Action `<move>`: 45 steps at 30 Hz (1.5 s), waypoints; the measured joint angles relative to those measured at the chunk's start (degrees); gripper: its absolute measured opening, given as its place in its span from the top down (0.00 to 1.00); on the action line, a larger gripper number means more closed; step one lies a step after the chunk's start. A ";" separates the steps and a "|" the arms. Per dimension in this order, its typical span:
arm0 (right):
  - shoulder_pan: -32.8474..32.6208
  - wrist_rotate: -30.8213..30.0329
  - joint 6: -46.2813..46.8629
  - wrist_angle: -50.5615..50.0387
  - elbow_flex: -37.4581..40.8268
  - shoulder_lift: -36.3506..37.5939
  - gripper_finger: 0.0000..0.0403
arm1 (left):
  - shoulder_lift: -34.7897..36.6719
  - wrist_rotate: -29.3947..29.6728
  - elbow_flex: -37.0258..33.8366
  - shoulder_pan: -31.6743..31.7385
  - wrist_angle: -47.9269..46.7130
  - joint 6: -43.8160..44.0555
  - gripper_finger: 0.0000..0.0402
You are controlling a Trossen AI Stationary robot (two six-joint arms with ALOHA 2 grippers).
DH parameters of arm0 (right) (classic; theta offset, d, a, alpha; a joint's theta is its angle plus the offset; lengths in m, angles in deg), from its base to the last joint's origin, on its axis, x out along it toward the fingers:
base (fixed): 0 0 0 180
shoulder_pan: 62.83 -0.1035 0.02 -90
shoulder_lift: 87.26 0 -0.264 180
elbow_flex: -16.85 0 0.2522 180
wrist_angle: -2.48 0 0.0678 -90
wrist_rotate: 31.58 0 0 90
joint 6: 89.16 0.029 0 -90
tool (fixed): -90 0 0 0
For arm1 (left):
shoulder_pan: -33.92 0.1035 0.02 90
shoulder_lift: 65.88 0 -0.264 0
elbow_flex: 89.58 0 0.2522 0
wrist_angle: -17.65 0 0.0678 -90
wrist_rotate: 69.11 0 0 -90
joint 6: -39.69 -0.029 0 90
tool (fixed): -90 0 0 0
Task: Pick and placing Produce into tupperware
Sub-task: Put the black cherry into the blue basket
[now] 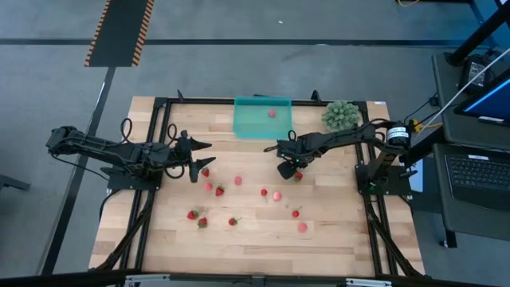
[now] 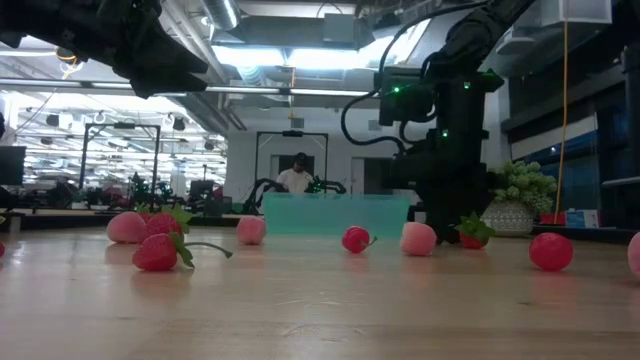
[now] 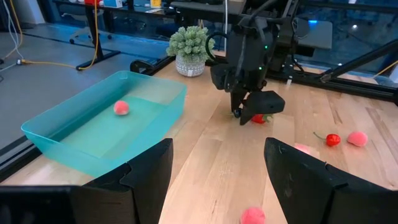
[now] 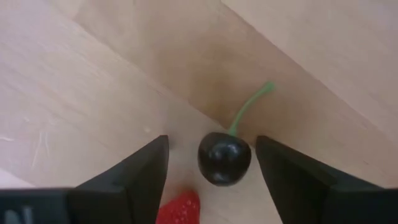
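The teal tupperware (image 1: 263,118) stands at the table's far middle with one pink piece (image 3: 121,107) inside. Several red and pink strawberry pieces (image 1: 239,181) lie scattered on the wooden table. My right gripper (image 1: 288,169) is open, low over the table just near of the tupperware. Its fingers stand on either side of a small dark cherry (image 4: 224,158) with a green stem (image 4: 249,107), without touching it. A red strawberry piece (image 4: 179,208) lies beside the cherry. My left gripper (image 1: 205,155) is open and empty at the table's left, above the table.
A spiky green plant ball (image 1: 340,115) in a white pot stands at the far right, close to the right arm. A person (image 2: 295,175) shows far off in the room beyond the table. More pieces lie toward the near edge (image 1: 303,226).
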 joint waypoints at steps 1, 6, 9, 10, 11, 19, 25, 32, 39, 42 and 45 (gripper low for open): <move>-0.02 -0.40 0.23 0.02 0.00 0.00 0.41 | 0.00 0.00 0.00 0.01 0.02 -0.01 0.39; 0.17 -0.89 0.30 0.05 0.04 0.00 0.52 | 0.00 0.00 0.00 0.02 0.02 -0.01 0.39; 0.22 -0.95 0.34 0.17 0.04 -0.02 0.60 | 0.00 -0.01 0.00 0.02 0.02 -0.01 0.39; 0.22 -0.99 0.34 0.21 0.04 -0.02 0.62 | 0.00 0.00 0.00 0.02 0.02 -0.01 0.39; 0.22 -1.05 0.31 0.28 0.04 -0.02 0.64 | 0.00 -0.01 0.00 0.01 0.02 -0.01 0.39; 0.24 -1.08 -0.63 0.33 0.02 -0.02 0.70 | 0.00 0.00 0.00 0.00 0.02 -0.01 0.39; 0.26 -1.26 -3.00 0.50 -0.51 0.28 0.69 | 0.00 0.00 0.00 0.01 0.03 0.00 0.39; 0.46 -1.23 -8.21 0.60 -4.95 0.37 0.71 | 0.00 0.00 0.00 0.00 0.04 0.03 0.39; 2.48 -1.20 -15.81 1.35 -13.24 0.44 0.70 | 0.00 0.00 0.00 0.00 0.04 0.05 0.39; 3.98 -1.02 -18.38 1.58 -17.30 0.48 0.70 | 0.00 0.00 0.00 0.02 0.04 0.08 0.39; 6.01 -1.03 -20.00 1.74 -20.84 0.48 0.70 | 0.00 0.00 0.00 0.02 0.05 0.10 0.39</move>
